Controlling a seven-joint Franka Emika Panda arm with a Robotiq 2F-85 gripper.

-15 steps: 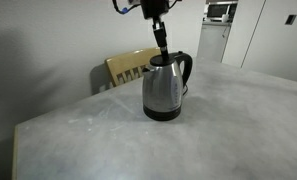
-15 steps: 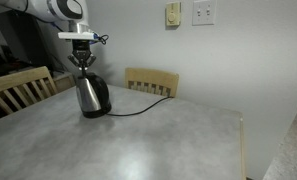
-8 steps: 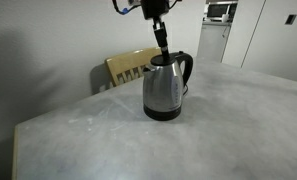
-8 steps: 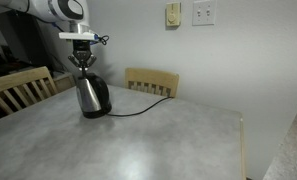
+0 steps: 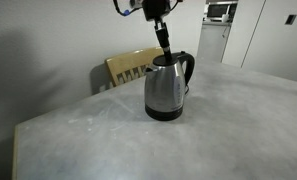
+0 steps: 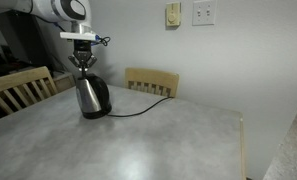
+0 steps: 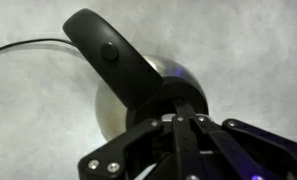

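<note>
Far left, wooden chair [image 6: 18,88] at the edge of grey table [image 6: 148,145]. Next, steel kettle [image 6: 91,96], upright on its black base on the table, black handle [image 7: 113,60] at its side. Directly above, pincer [image 6: 84,68], pressed together, tips down at the kettle's lid; any hold on the lid not discernible. Rightward, black cord [image 6: 138,108] trailing from the base toward second chair [image 6: 151,82]. High on the wall, switch plates [image 6: 201,12].
</note>
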